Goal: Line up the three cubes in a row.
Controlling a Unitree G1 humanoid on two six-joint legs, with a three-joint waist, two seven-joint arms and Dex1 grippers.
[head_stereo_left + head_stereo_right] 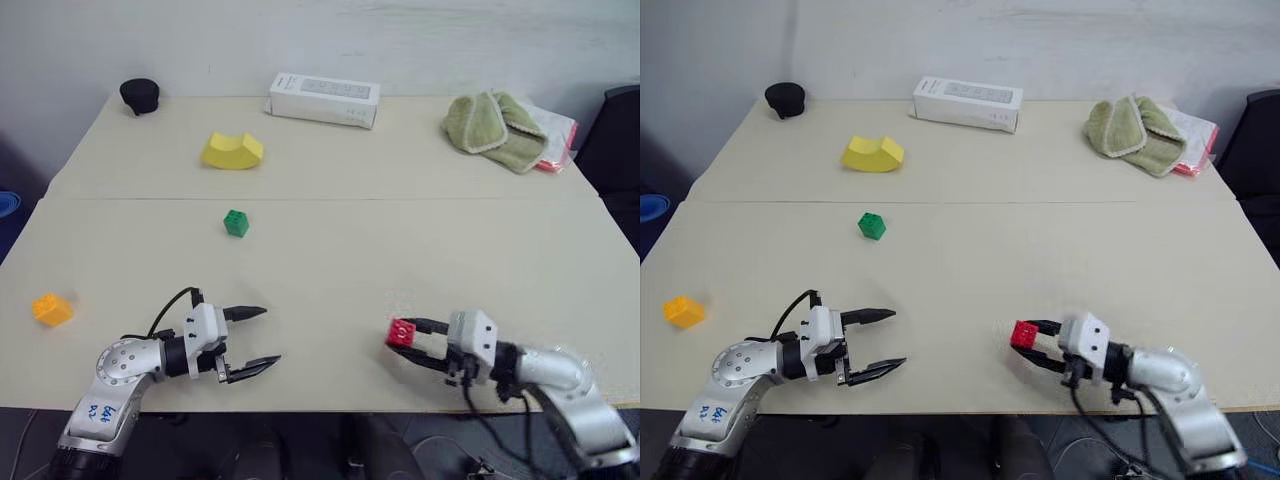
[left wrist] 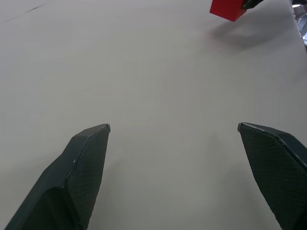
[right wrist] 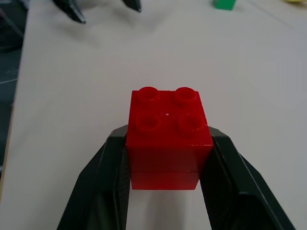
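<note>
My right gripper (image 1: 414, 343) is shut on the red cube (image 1: 402, 332), near the table's front edge right of centre; the wrist view has the studded red cube (image 3: 168, 139) clamped between both fingers, studs up. The green cube (image 1: 236, 223) sits alone at mid-table, left of centre. Far left, near the table's edge, lies the orange-yellow cube (image 1: 52, 309). My left gripper (image 1: 255, 338) stands open at the front left, pointing right toward the red cube (image 2: 229, 8), with bare table between its fingers (image 2: 81, 163).
A larger yellow curved block (image 1: 232, 151) lies behind the green cube. Along the back stand a black round object (image 1: 139, 95), a white box (image 1: 324, 99) and a green cloth (image 1: 497, 129) over a red-edged packet. A seam (image 1: 400, 198) joins two tables.
</note>
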